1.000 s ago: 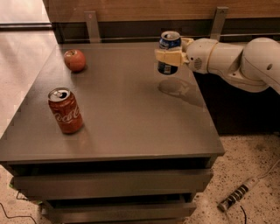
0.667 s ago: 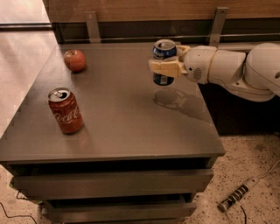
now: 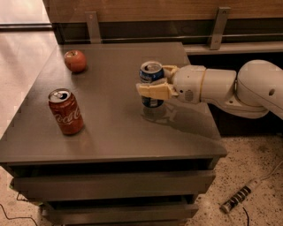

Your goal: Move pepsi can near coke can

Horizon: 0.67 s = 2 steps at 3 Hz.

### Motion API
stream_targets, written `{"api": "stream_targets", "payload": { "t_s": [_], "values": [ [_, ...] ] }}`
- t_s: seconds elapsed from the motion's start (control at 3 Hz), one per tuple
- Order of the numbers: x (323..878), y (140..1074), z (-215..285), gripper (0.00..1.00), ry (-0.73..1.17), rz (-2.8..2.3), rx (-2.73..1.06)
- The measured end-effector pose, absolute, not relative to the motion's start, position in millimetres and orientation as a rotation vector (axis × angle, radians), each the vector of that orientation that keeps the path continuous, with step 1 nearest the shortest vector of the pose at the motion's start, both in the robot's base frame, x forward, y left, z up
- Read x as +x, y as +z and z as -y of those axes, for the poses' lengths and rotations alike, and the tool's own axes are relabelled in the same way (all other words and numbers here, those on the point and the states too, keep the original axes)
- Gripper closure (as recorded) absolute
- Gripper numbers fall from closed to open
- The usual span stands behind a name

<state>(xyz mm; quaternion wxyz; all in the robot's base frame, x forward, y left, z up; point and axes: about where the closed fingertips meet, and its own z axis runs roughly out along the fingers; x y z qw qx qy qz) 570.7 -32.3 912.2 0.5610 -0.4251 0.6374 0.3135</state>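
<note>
Since a second ago, your gripper has carried the pepsi can away from the far right part of the table, leftward and nearer the front edge, so it now sits roughly mid-table, a little right of centre. You have the jaws clamped on the can: one cream finger crosses the front of its blue body and the other shows behind its silver rim on the right. The can stands upright in the grip, its top open to view. You cannot tell whether its base touches the tabletop or hangs just above it; a dim reflection lies directly below. Your white arm reaches in from the right, level over the table's right edge. The coke can stands upright near the front left of the table, well apart from the pepsi can, with bare tabletop between the two. A red apple rests near the back left, beyond the coke can and apart from both cans. Below the tabletop you see the fronts of two drawers. On the speckled floor at lower right lies a power strip with its cable. Behind the table runs a wooden panel with two metal brackets.
</note>
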Motion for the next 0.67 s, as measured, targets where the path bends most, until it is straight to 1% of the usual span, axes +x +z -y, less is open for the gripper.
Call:
{"api": "stream_targets", "payload": {
  "t_s": [0.67],
  "values": [
    [514,877,-38,1.00,0.971,-1.389,-1.117]
  ]
}}
